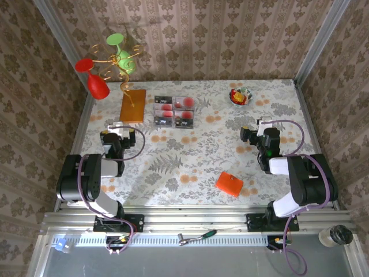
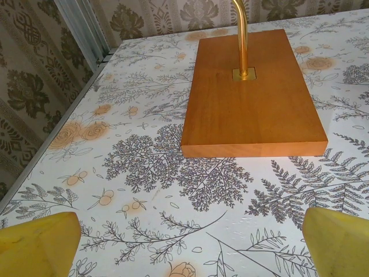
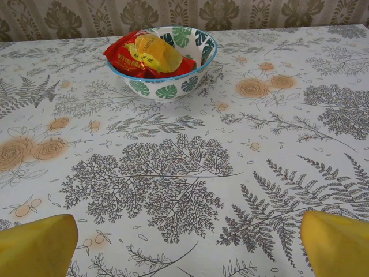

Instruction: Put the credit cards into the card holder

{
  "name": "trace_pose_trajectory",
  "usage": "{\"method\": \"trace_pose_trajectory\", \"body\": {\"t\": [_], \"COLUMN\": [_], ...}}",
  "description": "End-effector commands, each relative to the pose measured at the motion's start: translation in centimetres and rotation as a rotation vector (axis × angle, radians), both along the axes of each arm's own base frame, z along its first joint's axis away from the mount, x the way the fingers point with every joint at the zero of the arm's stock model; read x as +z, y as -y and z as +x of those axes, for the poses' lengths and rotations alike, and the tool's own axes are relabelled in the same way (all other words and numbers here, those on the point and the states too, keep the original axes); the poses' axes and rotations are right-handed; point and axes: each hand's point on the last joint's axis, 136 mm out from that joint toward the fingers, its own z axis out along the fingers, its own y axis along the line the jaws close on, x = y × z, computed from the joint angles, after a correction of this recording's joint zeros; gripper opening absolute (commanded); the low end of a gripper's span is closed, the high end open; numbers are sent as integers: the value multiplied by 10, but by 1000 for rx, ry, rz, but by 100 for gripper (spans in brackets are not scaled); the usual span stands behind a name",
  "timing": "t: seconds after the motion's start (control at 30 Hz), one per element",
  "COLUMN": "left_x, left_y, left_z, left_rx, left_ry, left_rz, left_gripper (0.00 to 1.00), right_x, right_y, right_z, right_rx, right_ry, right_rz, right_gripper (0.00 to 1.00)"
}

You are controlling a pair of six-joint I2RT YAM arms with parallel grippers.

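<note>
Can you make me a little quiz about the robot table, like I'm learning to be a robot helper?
1. True or false: the card holder lies nearer the right arm's base than the left arm's.
2. Where are the credit cards? A: in the clear tray. B: inside the card holder. C: in a gripper.
3. Fill in: the left gripper and right gripper are both ____.
Key: 1 true; 2 A; 3 open.
</note>
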Motion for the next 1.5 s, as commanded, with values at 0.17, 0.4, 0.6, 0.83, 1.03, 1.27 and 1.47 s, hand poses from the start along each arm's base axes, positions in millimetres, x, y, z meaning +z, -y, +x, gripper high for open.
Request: {"method": "trace_pose_trajectory", "body": {"t": [0.17, 0.4, 0.6, 0.83, 1.03, 1.27, 1.47], "left_x": [4, 4, 3, 3, 2, 3, 6], "left_y": [0, 0, 0, 1, 0, 1, 1], "left_z": [3, 4, 5, 5, 5, 5, 3], "left_rx": [-3, -5, -15, -19, -18, -17, -19], "left_ry": [13, 7, -2, -4, -6, -5, 9], "left_rz": [-25, -31, -35, -41, -39, -37, -30], "left_gripper": [100, 100, 100, 100, 100, 100, 100], "right_x": [0, 1, 1, 1, 0, 0, 1], "right_y": [-1, -2, -1, -1, -1, 0, 0], "right_z": [3, 3, 2, 3, 3, 3, 2], "right_rx": [13, 14, 13, 16, 24, 22, 23], "right_ry": [-1, 2, 1, 0, 2, -2, 3], "right_rz": [-15, -15, -14, -6, 10, 8, 9], "right_gripper": [100, 100, 100, 100, 100, 100, 100]}}
